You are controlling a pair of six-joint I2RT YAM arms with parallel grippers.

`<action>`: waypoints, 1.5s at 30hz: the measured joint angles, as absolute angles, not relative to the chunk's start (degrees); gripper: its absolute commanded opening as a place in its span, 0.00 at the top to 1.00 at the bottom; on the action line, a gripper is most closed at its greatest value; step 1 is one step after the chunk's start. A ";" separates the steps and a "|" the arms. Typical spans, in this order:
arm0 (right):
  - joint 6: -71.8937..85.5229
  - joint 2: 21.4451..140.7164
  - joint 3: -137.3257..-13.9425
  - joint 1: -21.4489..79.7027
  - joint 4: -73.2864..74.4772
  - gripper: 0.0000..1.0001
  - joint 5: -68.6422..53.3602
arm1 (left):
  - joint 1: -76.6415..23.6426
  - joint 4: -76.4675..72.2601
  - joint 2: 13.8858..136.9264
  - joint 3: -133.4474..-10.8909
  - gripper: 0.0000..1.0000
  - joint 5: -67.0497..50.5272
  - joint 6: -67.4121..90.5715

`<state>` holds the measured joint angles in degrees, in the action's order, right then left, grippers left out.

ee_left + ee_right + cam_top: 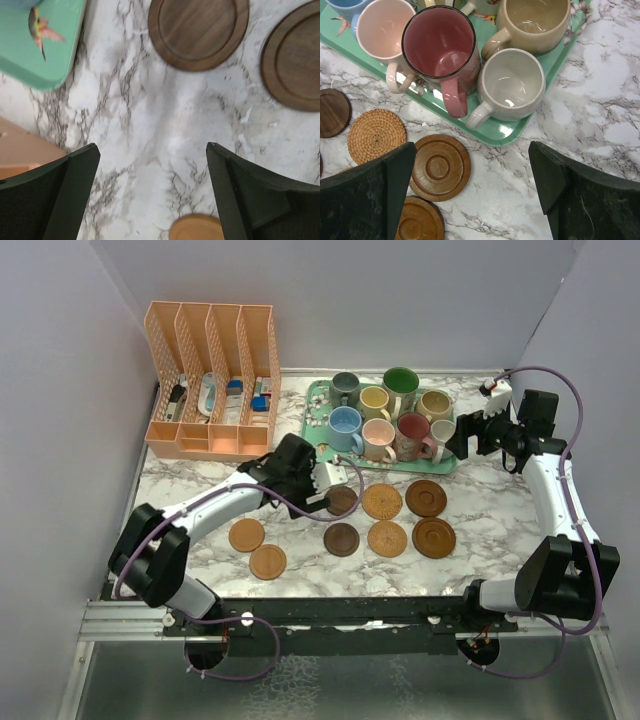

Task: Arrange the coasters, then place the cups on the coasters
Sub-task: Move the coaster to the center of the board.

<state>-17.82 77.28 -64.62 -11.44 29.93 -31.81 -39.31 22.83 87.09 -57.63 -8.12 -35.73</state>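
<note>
Eight cups (412, 428) on teal tray (507, 131)

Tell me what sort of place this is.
Probably a robot test cell, not a kitchen: plain white panels box in a marble-print table, the left arm and right arm are bolted to a rail at its edge, and a tray of mugs looks staged.

My top cam sits high at the near edge, looking down over the whole table (490, 510). L/R wrist cams look down close; each catches tray (495, 131) edge + coasters (197, 30).
</note>
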 measured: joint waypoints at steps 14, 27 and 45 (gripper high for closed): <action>-17.85 77.28 -64.62 -11.44 29.93 0.03 -31.81 | -23.07 32.21 77.49 -44.23 0.06 -5.02 -39.48; -17.87 77.28 -64.62 -11.44 29.95 0.03 -31.81 | -19.81 31.07 78.04 -42.28 0.07 -4.25 -40.99; -17.91 77.78 -64.62 -11.44 29.98 0.03 -31.81 | -24.01 23.40 85.69 -47.59 0.11 -8.78 -34.30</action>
